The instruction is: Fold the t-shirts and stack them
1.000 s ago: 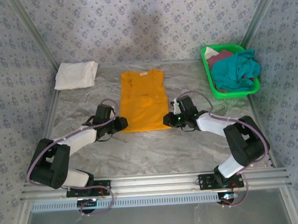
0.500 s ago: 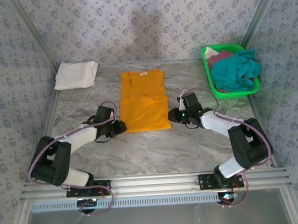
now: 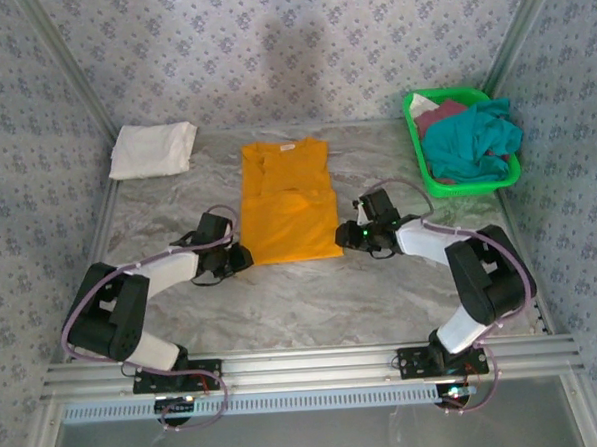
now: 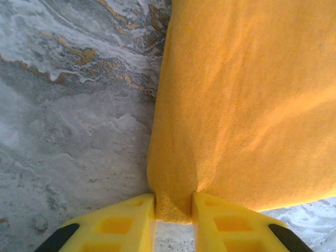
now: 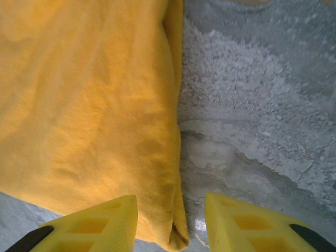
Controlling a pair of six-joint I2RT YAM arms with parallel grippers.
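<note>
The mustard-orange t-shirt [image 3: 288,199] lies flat in a long folded strip at the table's middle. My left gripper [image 3: 242,256] is at its near left corner, and in the left wrist view that gripper [image 4: 173,220] is closing on a pinch of the orange t-shirt [image 4: 247,100]. My right gripper [image 3: 344,236] sits at the near right corner. In its wrist view the right gripper [image 5: 170,226] is open, its yellow fingers astride the corner of the orange t-shirt [image 5: 89,105]. A white t-shirt [image 3: 152,149] lies folded at the far left.
A green basket [image 3: 472,186] stands at the far right with a teal t-shirt [image 3: 479,139] and a maroon one [image 3: 441,111] heaped in it. Bare marble table [image 3: 313,303] stretches between the shirt and the arm bases. Patterned walls close in on three sides.
The left gripper is closing on the shirt's near left corner. The right gripper has opened and shifted slightly right, so it now straddles the near right corner.
</note>
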